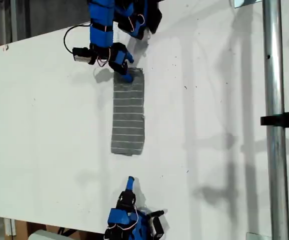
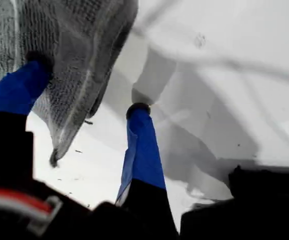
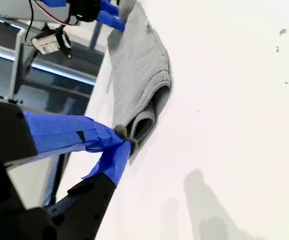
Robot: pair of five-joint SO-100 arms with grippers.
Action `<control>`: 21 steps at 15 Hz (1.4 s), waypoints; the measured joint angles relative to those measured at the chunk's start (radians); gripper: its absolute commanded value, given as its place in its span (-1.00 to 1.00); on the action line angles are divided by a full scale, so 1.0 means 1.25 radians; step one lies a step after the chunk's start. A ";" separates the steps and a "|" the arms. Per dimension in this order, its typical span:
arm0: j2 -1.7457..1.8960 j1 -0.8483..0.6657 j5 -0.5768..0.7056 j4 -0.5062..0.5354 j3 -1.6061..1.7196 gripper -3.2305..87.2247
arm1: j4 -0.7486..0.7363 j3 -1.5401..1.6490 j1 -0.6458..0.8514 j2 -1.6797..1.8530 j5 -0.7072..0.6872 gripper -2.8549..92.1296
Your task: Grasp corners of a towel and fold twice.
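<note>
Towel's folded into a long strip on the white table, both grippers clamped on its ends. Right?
Not quite: only my first gripper is at the towel, jaws open, one finger on the cloth. In the exterior view, my second gripper sits clear of the near end, jaws shut on nothing. The rest holds: strip, white table.

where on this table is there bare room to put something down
The table is bare on both sides of the towel, widest toward the exterior view's left and between towel and metal pole. It is crowded at the towel's far end by my first gripper, and near my second gripper.
</note>
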 measured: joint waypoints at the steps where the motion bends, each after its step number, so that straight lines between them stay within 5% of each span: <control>1: 0.000 0.000 0.000 0.000 0.005 -0.99 | -0.049 -0.065 -0.004 -0.092 -0.011 -0.28; 3: 0.000 0.000 0.000 0.000 0.006 -0.99 | -0.206 -0.096 -0.028 -0.152 -0.027 -0.94; 6: 0.000 0.000 0.000 0.000 0.006 -0.98 | -0.271 -0.129 -0.054 -0.128 -0.069 -0.94; 8: 0.000 0.000 0.000 0.000 0.007 -0.98 | -0.087 -0.131 -0.069 0.053 -0.061 -0.94; 11: 0.000 0.000 0.000 0.000 0.011 -0.98 | 0.368 -0.193 -0.112 0.307 0.025 -0.94; 12: 0.000 0.000 0.001 0.000 0.011 -0.98 | 0.422 -0.198 -0.139 0.335 0.034 -0.94; 15: 0.000 0.000 0.001 0.000 0.011 -0.98 | 0.168 -0.207 -0.183 0.308 -0.027 -0.94; 17: 0.000 0.000 0.001 0.000 0.011 -0.98 | -0.081 -0.277 -0.194 0.145 -0.094 -0.94; 20: 0.000 0.004 0.001 0.000 0.011 -0.98 | -0.287 -0.441 -0.198 -0.157 -0.147 -0.91; 21: 0.000 0.004 0.001 0.000 0.011 -0.98 | -0.317 -0.488 -0.198 -0.243 -0.153 -0.31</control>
